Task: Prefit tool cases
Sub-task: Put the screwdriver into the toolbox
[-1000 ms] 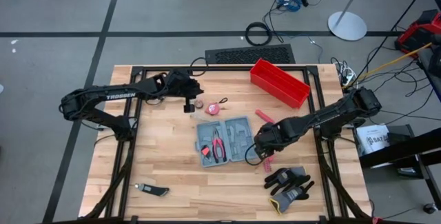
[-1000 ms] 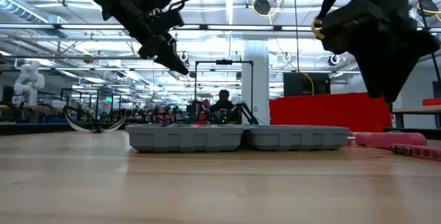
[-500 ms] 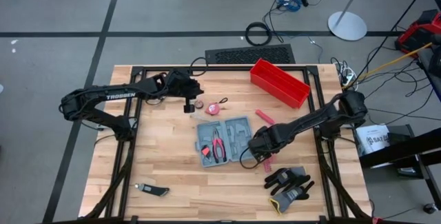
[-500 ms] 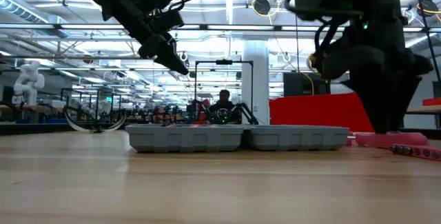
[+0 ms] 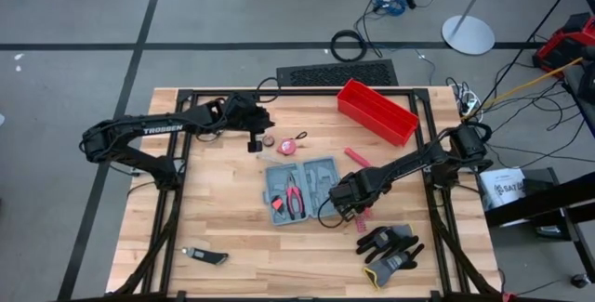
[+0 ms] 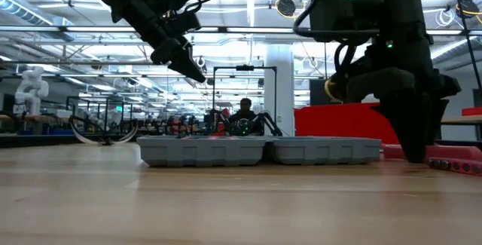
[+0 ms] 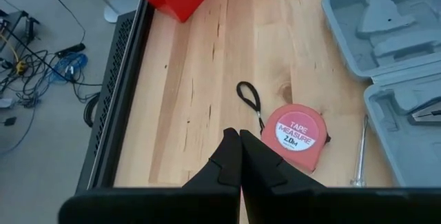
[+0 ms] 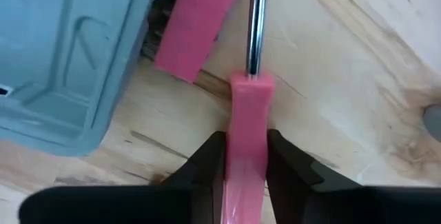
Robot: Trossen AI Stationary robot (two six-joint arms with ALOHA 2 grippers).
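Now the right gripper (image 8: pixel 247 156) has dropped beside the tool case (image 5: pixel 302 189), clamped on a pink-handled screwdriver (image 8: pixel 249 114).

We see a red bin (image 5: pixel 376 111) at the far right of the wooden surface (image 5: pixel 223 218), pink tape measure (image 7: pixel 298 135) mid-surface with its black loop beside it, black gloves (image 5: pixel 389 249) near right, a small dark tool (image 5: pixel 204 256) near left.

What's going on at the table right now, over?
Right gripper closing on a pink-handled screwdriver beside the open tool case. Left gripper shut, hovering by the tape measure. Nothing in the way.
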